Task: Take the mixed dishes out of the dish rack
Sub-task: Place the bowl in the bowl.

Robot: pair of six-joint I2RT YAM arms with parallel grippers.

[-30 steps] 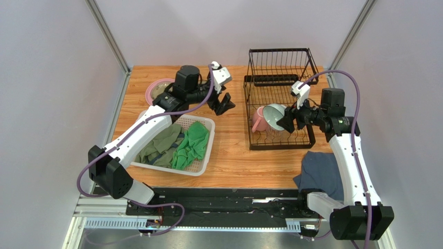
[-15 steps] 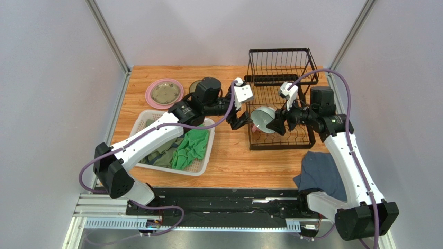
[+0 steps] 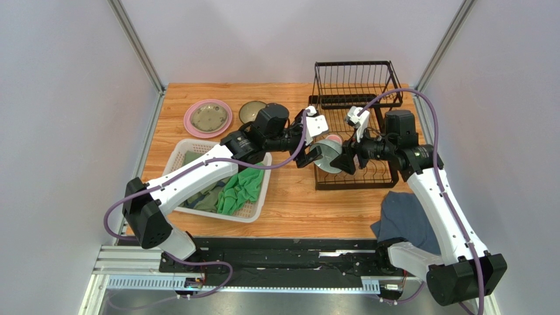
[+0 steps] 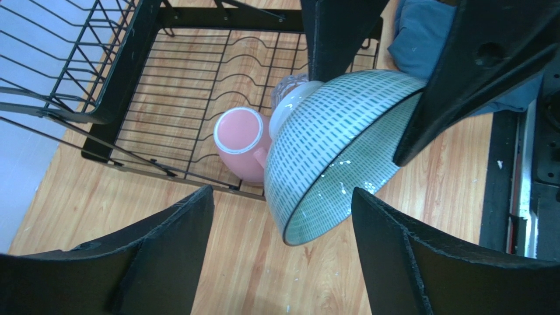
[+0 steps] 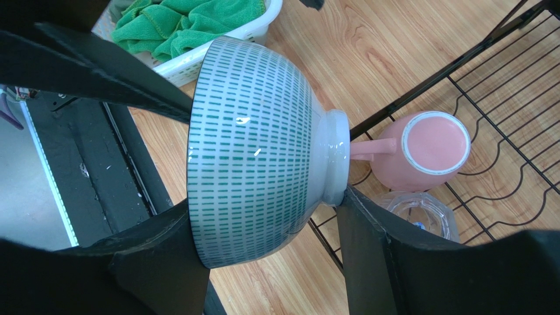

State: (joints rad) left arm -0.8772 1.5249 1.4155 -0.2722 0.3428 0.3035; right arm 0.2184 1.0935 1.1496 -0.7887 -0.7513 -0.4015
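Evidently mid-handover, the right gripper [image 5: 266, 203] clamps the teal bowl [image 5: 256, 151] rim-to-foot beside the dish rack [image 4: 135, 62], its rim between the left gripper's [image 4: 279, 203] wide jaws, which would next need to close before any release.

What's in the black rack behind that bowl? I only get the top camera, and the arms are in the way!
Observer: A pink mug sits in the dish rack, its handle pointing at the teal bowl.
Operator: Is anything else in there?
Observer: Yes, a clear glass cup sits right beside the mug.
Operator: Is the left arm grabbing the bowl?
Observer: The left hand is open, with one finger showing on each side of the bowl.
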